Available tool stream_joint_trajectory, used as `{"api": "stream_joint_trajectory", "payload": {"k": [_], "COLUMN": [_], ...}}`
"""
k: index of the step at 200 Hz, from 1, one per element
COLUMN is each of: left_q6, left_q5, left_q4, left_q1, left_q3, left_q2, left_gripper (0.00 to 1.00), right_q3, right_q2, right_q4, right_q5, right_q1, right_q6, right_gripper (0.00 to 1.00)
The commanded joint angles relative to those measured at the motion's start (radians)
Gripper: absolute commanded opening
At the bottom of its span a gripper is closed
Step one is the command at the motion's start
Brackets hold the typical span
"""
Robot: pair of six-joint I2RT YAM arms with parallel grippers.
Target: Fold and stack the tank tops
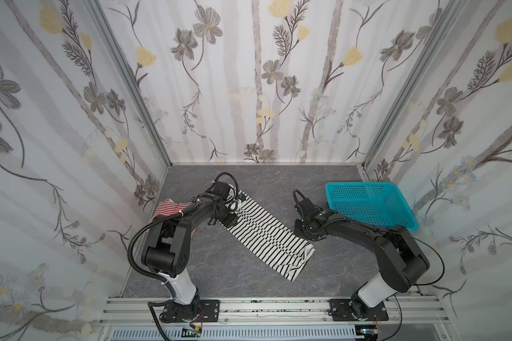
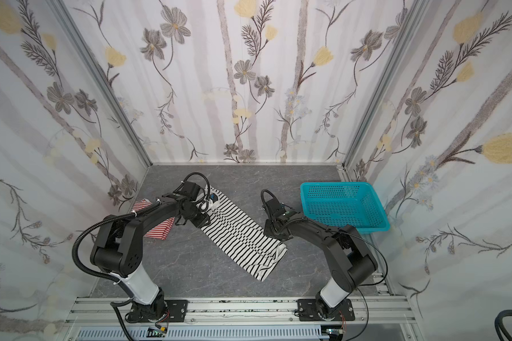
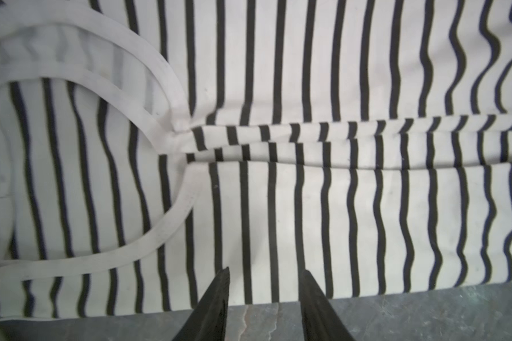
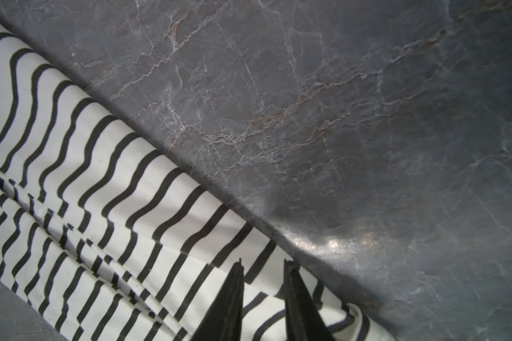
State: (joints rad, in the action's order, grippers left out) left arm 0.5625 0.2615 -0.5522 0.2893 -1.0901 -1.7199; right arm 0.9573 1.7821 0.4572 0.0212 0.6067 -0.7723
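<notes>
At about nine o'clock on the grey marble tabletop (image 1: 219, 265), the red-and-white striped tank top (image 1: 167, 208) is lying as a compact bundle. The left arm is crossing over it and hiding much of it, so I cannot tell how neatly it is folded. Just to its right, the left gripper (image 3: 266, 274) is hanging over the strap end of the black-and-white striped tank top (image 1: 266, 233). Its two claws are standing apart with nothing between them, their tips over the cloth's near edge where it meets the bare table; the left wrist view does not show whether they are touching it. This top is stretching diagonally through the middle of the table, from roughly eleven o'clock down to five o'clock. Its long sides are lying folded inward and meeting in a ridge down the centre, so the lengthwise fold appears done and the garment is sitting as a narrow strip. At the strip's three o'clock edge, toward the hem end, the right gripper (image 4: 263, 264) is poised with its claws a little parted, closer together than the left pair, and with the striped cloth showing in the gap rather than being pinched. At two o'clock the turquoise mesh basket (image 1: 352, 195) is standing empty and well apart from both garments. Judging by this, the work is perhaps half finished: the strip is awaiting its crosswise folds, and the two tops are not yet stacked.
</notes>
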Motion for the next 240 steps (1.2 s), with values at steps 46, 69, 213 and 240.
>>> {"api": "stream_joint_trajectory", "payload": {"k": [46, 69, 213, 240], "left_q6": [-0.03, -0.012, 0.015, -0.019], "left_q5": [-0.058, -0.09, -0.188, -0.15], "left_q4": [0.095, 0.1, 0.082, 0.084], "left_q1": [0.004, 0.005, 0.054, 0.048], "left_q3": [0.018, -0.032, -0.493, -0.5], "left_q2": [-0.093, -0.148, -0.471, -0.429], "left_gripper": [0.4, 0.4, 0.42, 0.43], "right_q3": [-0.088, -0.142, -0.142, -0.149], "right_q2": [0.018, -0.009, -0.099, -0.146], "right_q4": [-0.071, -0.086, -0.063, -0.088], "right_q5": [-0.015, -0.021, -0.089, -0.103], "right_q1": [0.019, 0.034, 0.353, 0.354], "right_q6": [-0.004, -0.025, -0.194, -0.195], "right_gripper": [0.25, 0.25, 0.26, 0.32]}}
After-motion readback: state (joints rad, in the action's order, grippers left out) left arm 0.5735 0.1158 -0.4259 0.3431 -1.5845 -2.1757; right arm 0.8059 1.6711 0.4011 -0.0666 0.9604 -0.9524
